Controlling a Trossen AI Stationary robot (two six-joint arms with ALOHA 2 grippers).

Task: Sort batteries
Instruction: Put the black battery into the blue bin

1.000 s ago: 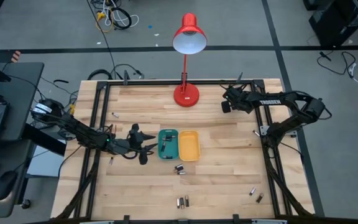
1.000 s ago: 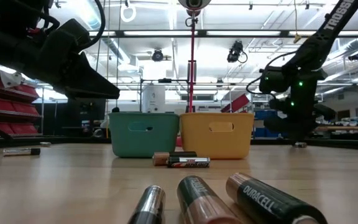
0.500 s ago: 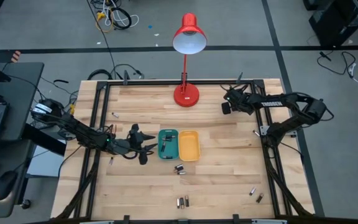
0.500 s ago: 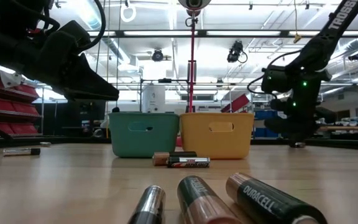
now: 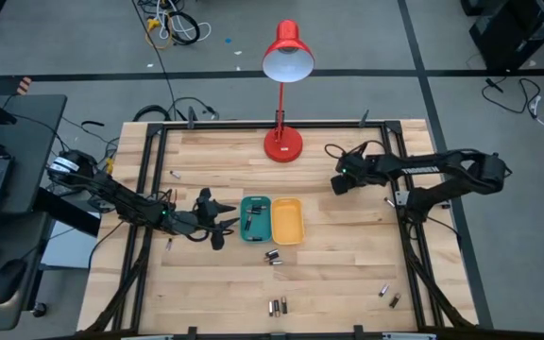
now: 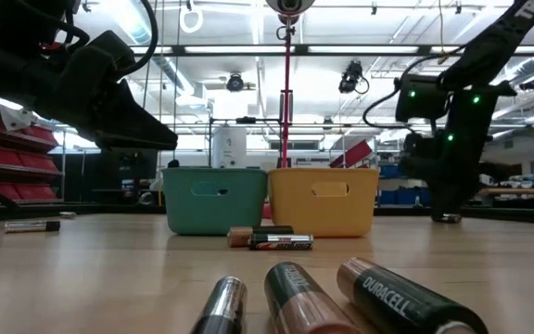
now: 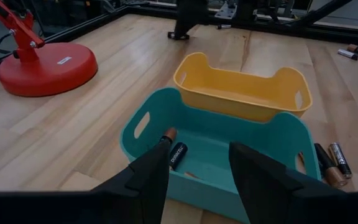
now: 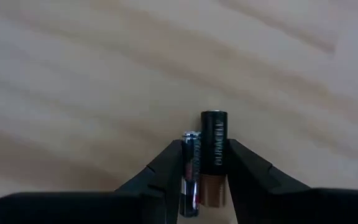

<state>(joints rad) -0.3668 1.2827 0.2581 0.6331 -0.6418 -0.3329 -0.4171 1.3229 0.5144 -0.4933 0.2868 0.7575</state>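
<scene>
So the counter [image 5: 348,241] was pale wood planks in a black frame, red lamp [image 5: 282,144] at the back, grey floor with cables beyond. My right hand [image 8: 205,168] was pinching two batteries [image 8: 207,158] over bare wood, right of the lamp. My left hand [image 7: 194,177] hung part open just left of the teal tray [image 7: 135,134], yellow tray [image 7: 241,93] touching it. Loose batteries lay near the front edge [image 5: 277,306].

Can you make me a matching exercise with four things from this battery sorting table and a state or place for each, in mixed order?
1. teal tray
2. yellow tray
3. right gripper
4. red lamp

A. shut on two batteries
B. empty
C. holds batteries
D. at the table's far edge

Pairs: 1-C, 2-B, 3-A, 4-D
</scene>
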